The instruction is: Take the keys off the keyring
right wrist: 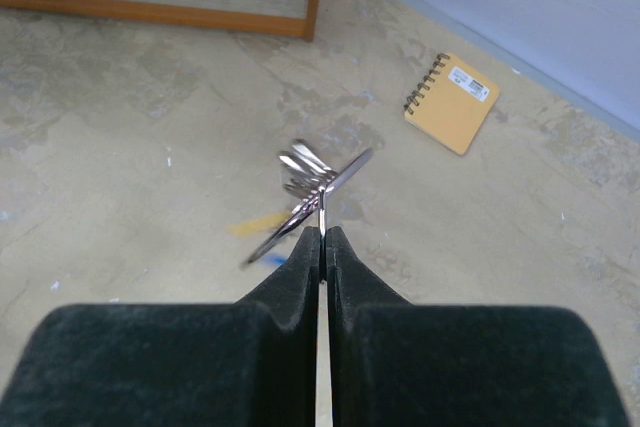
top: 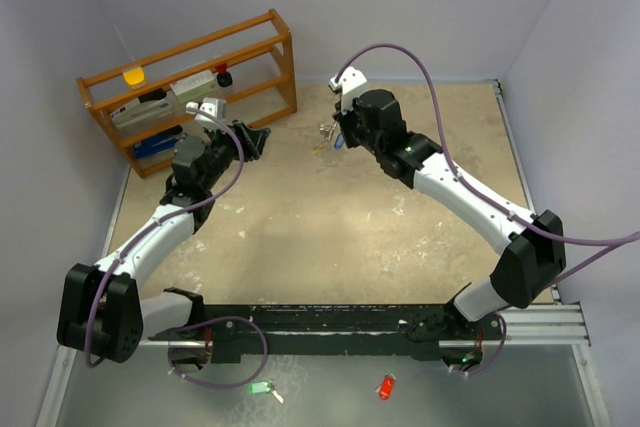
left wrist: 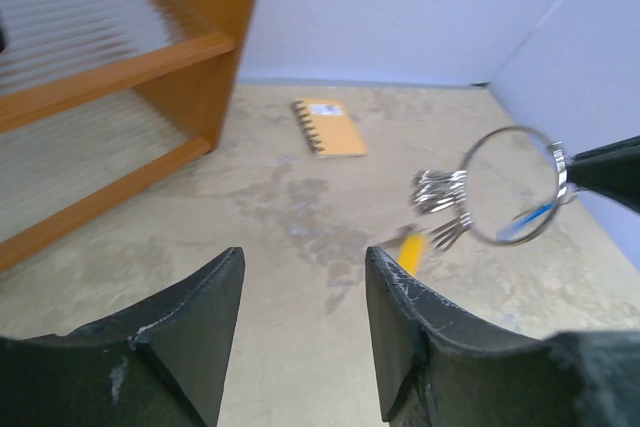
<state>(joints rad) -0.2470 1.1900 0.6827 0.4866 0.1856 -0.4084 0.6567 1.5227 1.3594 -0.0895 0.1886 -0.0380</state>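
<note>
The keyring [left wrist: 512,128] is a thin silver wire ring held up off the table, seen edge-on in the right wrist view [right wrist: 345,172]. A bunch of small silver keys [left wrist: 438,190] hangs on its left side, with a yellow tag [left wrist: 411,250] and a blue tag [left wrist: 528,219] below. My right gripper [right wrist: 322,232] is shut on the ring's rim, its dark fingertip [left wrist: 600,167] showing at the ring's right. My left gripper [left wrist: 305,257] is open and holds nothing, a short way left of the ring. From above, the ring [top: 328,130] sits between the left gripper [top: 262,139] and the right gripper [top: 338,137].
A wooden rack [top: 200,87] with small items stands at the back left. An orange spiral notebook [left wrist: 330,127] lies on the table beyond the ring. A green tag [top: 260,387] and a red tag [top: 386,387] lie in front of the arm bases. Walls close the back and right.
</note>
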